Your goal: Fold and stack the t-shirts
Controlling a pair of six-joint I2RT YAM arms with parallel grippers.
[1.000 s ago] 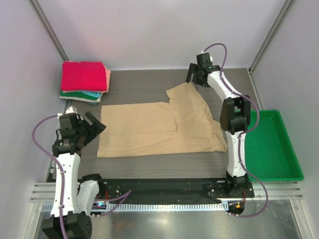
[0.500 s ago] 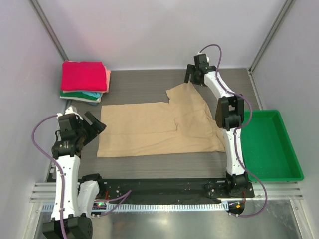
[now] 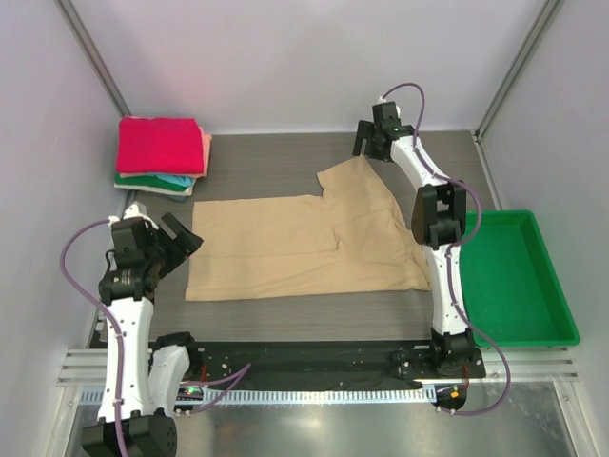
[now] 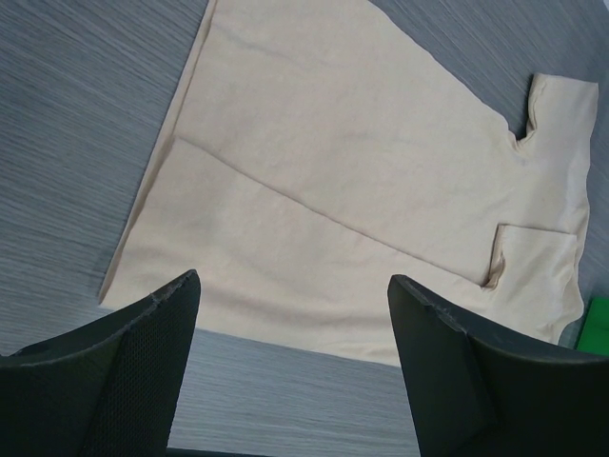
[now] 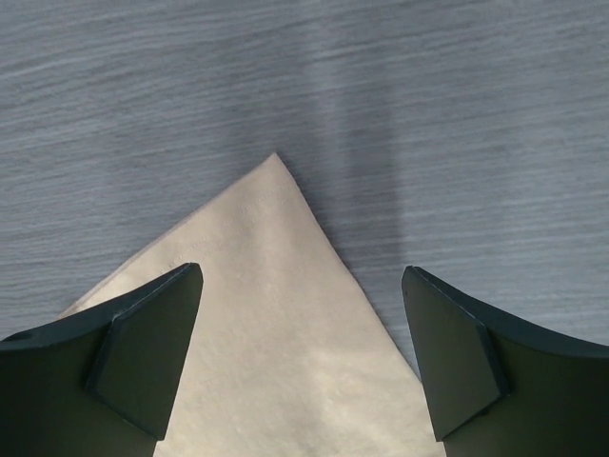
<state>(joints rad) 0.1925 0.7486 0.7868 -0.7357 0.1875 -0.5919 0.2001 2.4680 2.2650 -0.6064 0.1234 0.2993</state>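
The tan shirt (image 3: 304, 249) lies flat for folding.
The stack (image 3: 162, 157) waits past its far-left corner. Wide open, the left gripper (image 4: 293, 367) hangs by its left edge. The right gripper (image 5: 301, 354), wide open too, hangs over its far tip, likely to grab it.

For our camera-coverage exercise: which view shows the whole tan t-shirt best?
The top external view: the tan t-shirt lies entirely in frame. The left wrist view shows most of it, cropped at the top; the right wrist view shows only one pointed corner.

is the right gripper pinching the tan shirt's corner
No, the right gripper has its jaws wide apart, and the corner of the tan shirt lies on the table between them.
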